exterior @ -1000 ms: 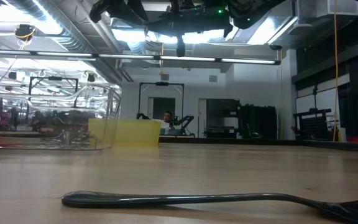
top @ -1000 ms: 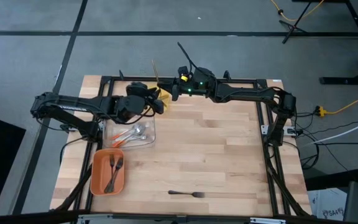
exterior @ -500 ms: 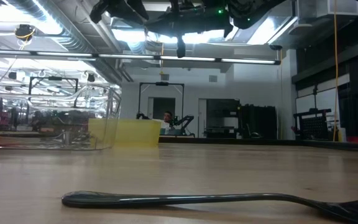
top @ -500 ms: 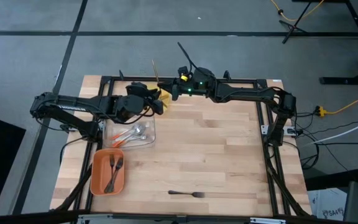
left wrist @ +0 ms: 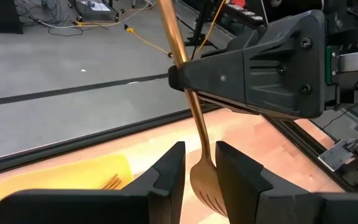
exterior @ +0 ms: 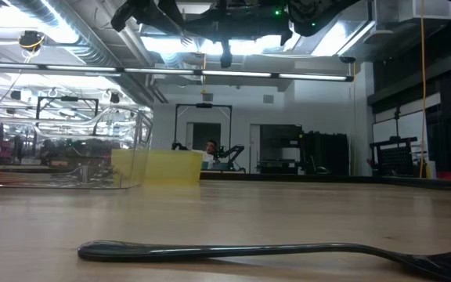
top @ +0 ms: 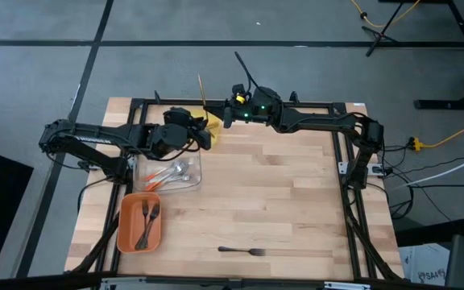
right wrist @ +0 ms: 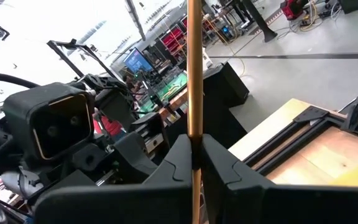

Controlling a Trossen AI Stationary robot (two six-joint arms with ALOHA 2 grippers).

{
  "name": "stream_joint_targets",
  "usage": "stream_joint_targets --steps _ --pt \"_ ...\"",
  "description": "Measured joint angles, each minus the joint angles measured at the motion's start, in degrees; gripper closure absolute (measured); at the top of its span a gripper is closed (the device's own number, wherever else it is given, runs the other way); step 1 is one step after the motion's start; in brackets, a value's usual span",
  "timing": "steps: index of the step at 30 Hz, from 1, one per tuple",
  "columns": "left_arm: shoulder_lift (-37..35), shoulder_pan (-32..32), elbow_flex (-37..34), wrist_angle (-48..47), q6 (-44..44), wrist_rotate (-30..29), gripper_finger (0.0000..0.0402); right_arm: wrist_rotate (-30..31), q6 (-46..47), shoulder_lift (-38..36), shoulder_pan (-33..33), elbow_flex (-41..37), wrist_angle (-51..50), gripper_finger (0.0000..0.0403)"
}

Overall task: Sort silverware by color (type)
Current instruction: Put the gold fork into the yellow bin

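Observation:
A gold metal fork (left wrist: 191,99) stands nearly upright above the yellow tray (top: 214,125) at the table's far edge, handle up (top: 200,87) and head down (left wrist: 204,183). My right gripper (right wrist: 195,138) reaches in level from the right and is shut on the handle. My left gripper (left wrist: 199,146) comes from the left, open, one finger on each side of the fork's head. Silver utensils with orange tips lie in the clear tray (top: 171,172). Dark forks lie in the orange tray (top: 139,221). One dark fork (top: 242,251) lies on the table near the front edge. My right gripper pinches the gold fork's handle (right wrist: 194,118) between its two fingers (left wrist: 247,68), partway along its length. The fingers lie level and across the handle, coming from the table's right. The fork hangs upright in the hold, head down, clear of the tray. My left gripper has the fork's head between its fingers (left wrist: 166,177); whether they touch it I cannot tell.
The yellow tray (left wrist: 55,186) holds other gold utensils (left wrist: 110,182). A black frame runs round the table's edges (top: 345,161). The middle and right of the wooden tabletop (top: 280,193) are bare. In the low view the lone dark fork (exterior: 249,252) lies across the foreground.

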Motion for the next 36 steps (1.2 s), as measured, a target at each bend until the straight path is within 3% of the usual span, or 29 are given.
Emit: stream_joint_targets --steps 24,36 --pt "1.34 2.36 0.04 1.95 1.75 2.87 0.0321 -0.14 -0.66 0.02 1.11 -0.09 1.45 0.0402" --pt "1.35 2.36 0.04 1.68 1.77 3.02 0.0394 -0.21 -0.83 0.02 1.07 -0.08 1.17 0.0402"
